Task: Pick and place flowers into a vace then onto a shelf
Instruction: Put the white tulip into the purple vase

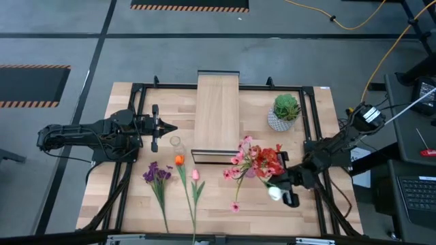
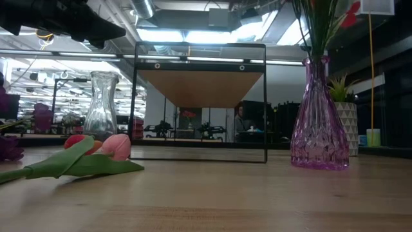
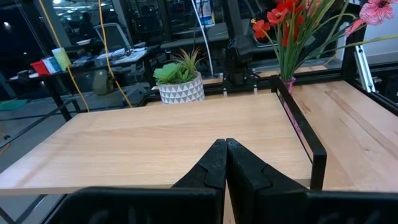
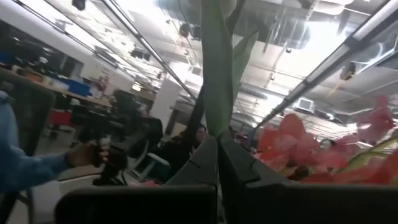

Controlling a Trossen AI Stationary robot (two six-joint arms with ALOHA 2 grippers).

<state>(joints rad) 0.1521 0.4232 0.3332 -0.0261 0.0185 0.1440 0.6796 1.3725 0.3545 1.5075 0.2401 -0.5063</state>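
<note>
My right gripper (image 1: 279, 186) is shut on a green flower stem (image 4: 216, 74), near the table's right front, beside the purple glass vase (image 2: 320, 116) that holds red blooms (image 1: 271, 162) and pink blossoms (image 1: 244, 151). A small white bud (image 1: 274, 194) shows at that gripper. The purple cluster (image 1: 157, 173), orange tulip (image 1: 179, 160) and pink tulip (image 1: 195, 175) lie flat on the table, and a single pink blossom (image 1: 235, 206) hangs out from the purple vase's bouquet. My left gripper (image 1: 167, 127) is shut, touches nothing, and points at the shelf (image 1: 218, 116) from its left. A clear glass vase (image 1: 176, 142) stands upright by it. My right gripper pinches the green stem (image 4: 216, 127) between its two fingers. The stem rises from the fingertips, in line with the fingers, and leaves the wrist view's top. Which end of the flower this is, I cannot tell from that view.
A round green plant in a white patterned pot (image 1: 285, 112) stands right of the shelf. A dark metal frame (image 1: 136, 102) runs around the tabletop. The wrist view shows a person's sleeve and hand (image 4: 81, 155) in the room beyond the table. Bare wood lies along the near edge, right of the pink blossom.
</note>
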